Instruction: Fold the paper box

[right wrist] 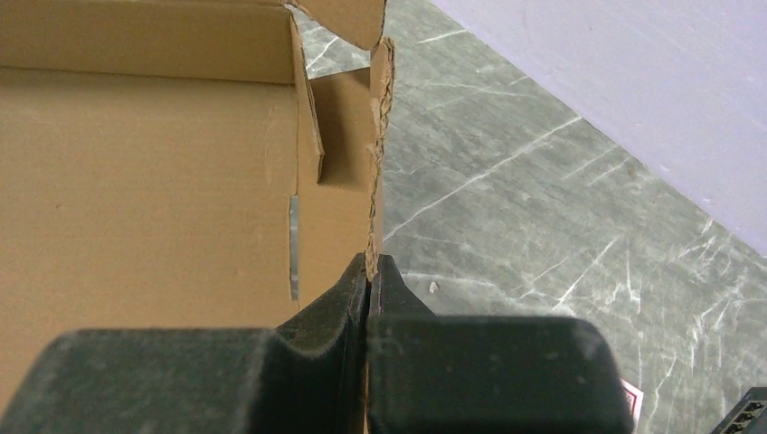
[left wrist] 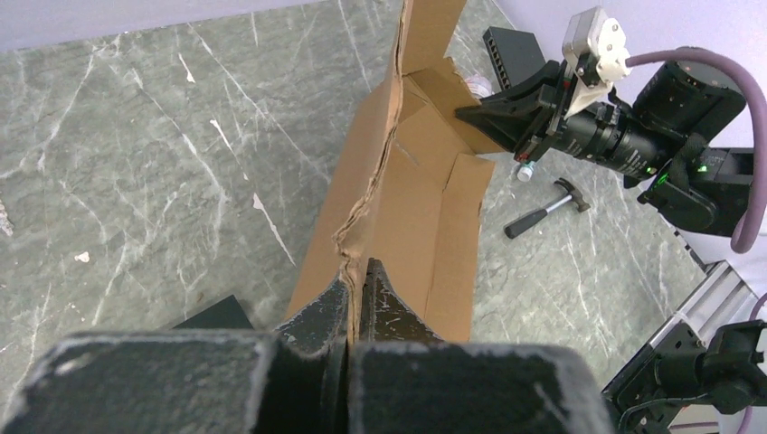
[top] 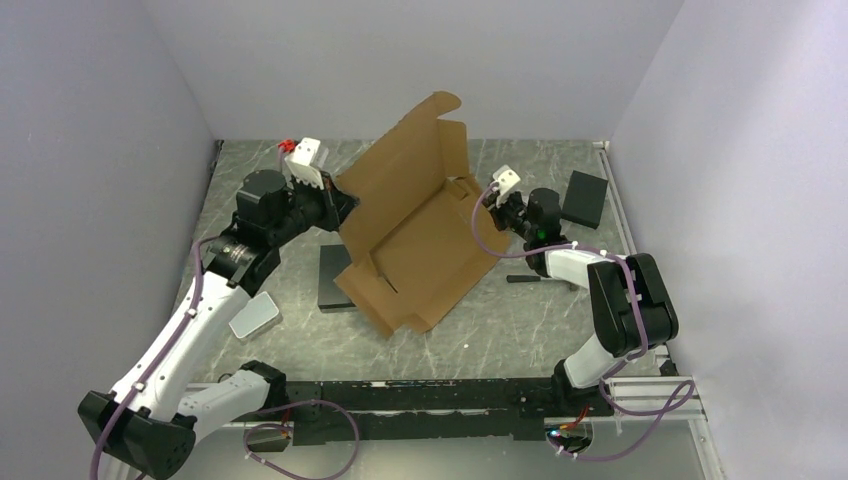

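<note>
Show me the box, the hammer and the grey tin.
box (top: 420, 232), top view, middle of its inner panel.
hammer (left wrist: 535, 217), left wrist view, on its handle.
grey tin (top: 255, 316), top view, its top face.

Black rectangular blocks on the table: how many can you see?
2. One black rectangular block lies far right, near the wall; a second black block sits partly under the brown corrugated cardboard sheet's left edge. The cardboard could hide more.
</note>
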Robot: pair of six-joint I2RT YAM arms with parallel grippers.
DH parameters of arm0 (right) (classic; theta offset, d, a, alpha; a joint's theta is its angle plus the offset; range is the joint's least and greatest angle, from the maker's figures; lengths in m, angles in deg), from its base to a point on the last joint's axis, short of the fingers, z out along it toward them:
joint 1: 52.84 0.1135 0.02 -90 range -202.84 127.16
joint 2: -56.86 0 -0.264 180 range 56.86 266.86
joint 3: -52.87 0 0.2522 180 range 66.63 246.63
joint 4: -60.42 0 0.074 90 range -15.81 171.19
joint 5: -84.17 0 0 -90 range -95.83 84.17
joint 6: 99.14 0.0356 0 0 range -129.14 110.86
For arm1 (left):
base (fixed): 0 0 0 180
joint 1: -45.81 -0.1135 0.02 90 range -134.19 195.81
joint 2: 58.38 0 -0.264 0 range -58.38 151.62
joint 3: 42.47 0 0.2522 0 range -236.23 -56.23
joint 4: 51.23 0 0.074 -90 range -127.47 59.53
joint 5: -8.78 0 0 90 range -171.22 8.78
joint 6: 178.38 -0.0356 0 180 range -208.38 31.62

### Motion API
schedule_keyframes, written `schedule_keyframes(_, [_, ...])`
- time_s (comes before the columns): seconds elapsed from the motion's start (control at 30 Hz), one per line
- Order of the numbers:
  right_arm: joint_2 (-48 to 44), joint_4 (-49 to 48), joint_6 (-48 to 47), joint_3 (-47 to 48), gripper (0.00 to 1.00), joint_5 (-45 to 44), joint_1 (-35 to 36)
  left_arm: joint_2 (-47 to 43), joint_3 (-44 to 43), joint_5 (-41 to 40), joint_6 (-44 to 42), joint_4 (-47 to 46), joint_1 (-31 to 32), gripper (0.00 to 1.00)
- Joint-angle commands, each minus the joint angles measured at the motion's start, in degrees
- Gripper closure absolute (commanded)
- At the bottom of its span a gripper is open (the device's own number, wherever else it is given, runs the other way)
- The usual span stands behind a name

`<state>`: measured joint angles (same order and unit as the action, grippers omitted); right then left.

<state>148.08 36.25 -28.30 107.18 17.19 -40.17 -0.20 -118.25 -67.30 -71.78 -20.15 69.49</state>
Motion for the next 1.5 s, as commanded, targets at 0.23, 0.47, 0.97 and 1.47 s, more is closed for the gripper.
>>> schedule_keyframes(0.23, [0.3,1.2,-4.5,2.1,1.00,0.8,1.8,-0.6,0.7,-0.6,2.8,-4.0,-1.2,1.00])
schedule_keyframes(0.47, [-0.6,2.1,-7.3,2.1,1.00,1.1,2.7,0.5,-2.0,0.7,-2.3,-1.9,-1.3,1.00])
schedule_keyframes(0.97, [-0.3,4.0,-8.3,2.9,1.00,0.9,3.3,-2.5,-1.0,-2.3,-0.3,-1.7,-2.1,1.00])
schedule_keyframes(1.47, [-0.8,6.3,-10.5,3.7,1.00,2.5,3.3,1.2,-4.2,9.1,-7.2,1.4,-2.5,1.00])
